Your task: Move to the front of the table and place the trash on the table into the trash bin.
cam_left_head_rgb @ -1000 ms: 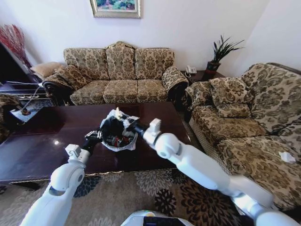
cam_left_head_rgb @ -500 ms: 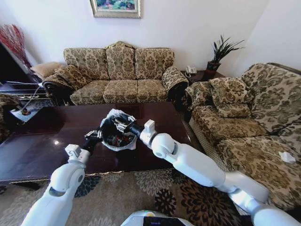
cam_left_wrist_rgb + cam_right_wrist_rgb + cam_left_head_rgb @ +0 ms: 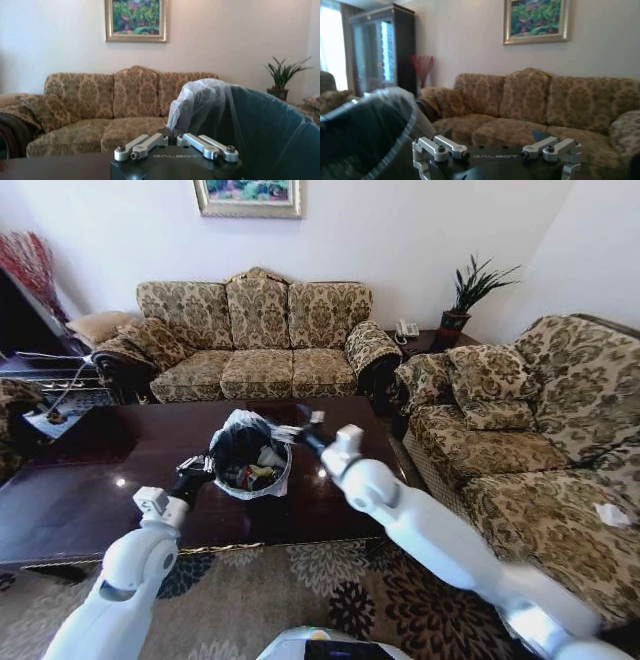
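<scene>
Two arms flank the trash bin, which stands mid-surface holding trash. Our left pincer, narrow, pinches its bag rim; our right pincer gapes empty beside it. We judge a careless pull could tip the bin.

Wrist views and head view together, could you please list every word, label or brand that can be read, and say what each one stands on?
"GALBOT", on the black body of the left gripper, beside the bag-lined round black trash bin.
"GALBOT", on the black body of the right gripper.
The gold-framed painting on the white wall bears no legible writing.
The scraps inside the bin are too small to read.
</scene>
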